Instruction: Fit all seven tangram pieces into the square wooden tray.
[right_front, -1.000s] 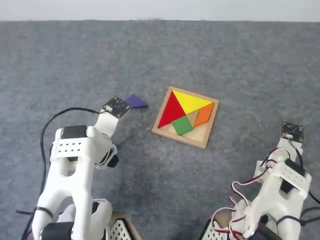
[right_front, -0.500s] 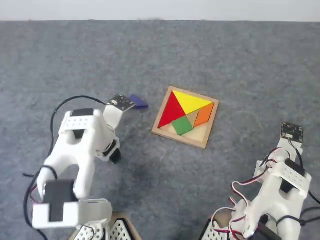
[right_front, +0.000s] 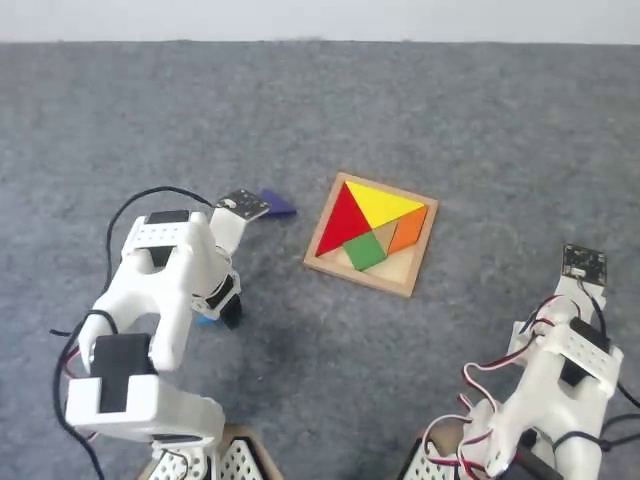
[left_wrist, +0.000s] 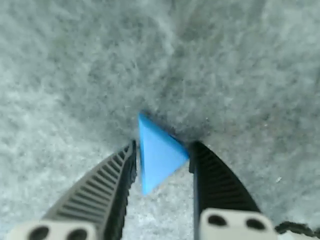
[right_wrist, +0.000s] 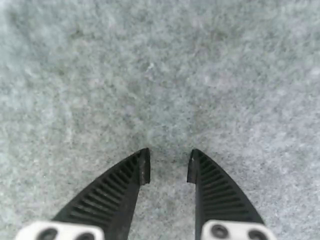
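Low on the carpet, well left of tray (right_front: 392, 265), closing on blue triangle (left_wrist: 157, 160) between both sides of left claw (left_wrist: 162, 146), point aimed away from wrist. Looks like a rightward carry to tray's bare lower corner. Far right: right claw (right_wrist: 166, 166) slightly spread, empty, farther off.

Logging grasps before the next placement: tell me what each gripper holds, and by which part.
Left gripper holds nothing yet; it is closing on the blue triangle across one straight side and the opposite corner. Right gripper is open, holding nothing.
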